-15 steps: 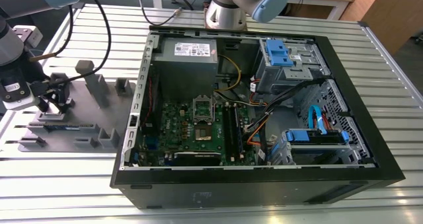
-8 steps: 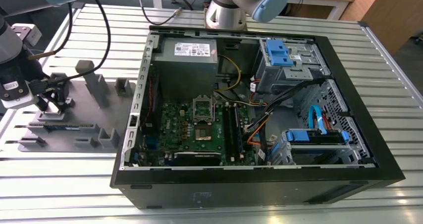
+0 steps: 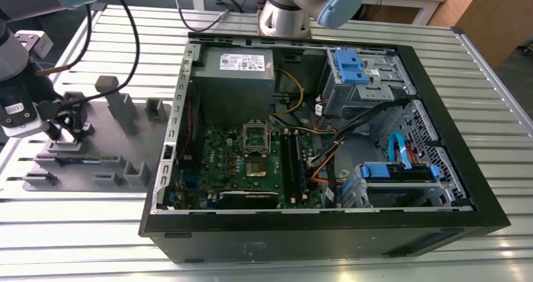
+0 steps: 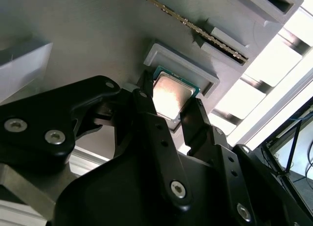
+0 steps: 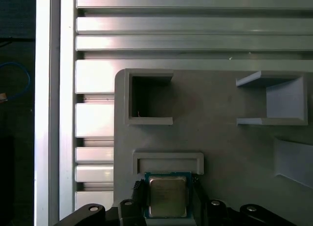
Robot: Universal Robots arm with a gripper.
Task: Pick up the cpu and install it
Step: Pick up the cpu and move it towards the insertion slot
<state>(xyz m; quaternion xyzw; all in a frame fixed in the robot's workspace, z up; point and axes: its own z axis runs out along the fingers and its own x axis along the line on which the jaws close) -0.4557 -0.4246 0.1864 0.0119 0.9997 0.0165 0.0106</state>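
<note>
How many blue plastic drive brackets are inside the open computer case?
2: one bracket on the drive bay near the arm's base, a second bracket on the cage nearer the camera. More may be hidden.

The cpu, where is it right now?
In both wrist views the cpu is at the gripper, over the grey tray on the exterior view's left.

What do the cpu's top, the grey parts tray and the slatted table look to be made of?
The cpu has a metal lid, dull silver with a soft sheen, over a green board edge, as seen in both wrist views. The parts tray is probably matte grey plastic, given its uniform colour and lack of glare. The table is likely aluminium profiles, with bright glare running along its ribbed slats.
</note>
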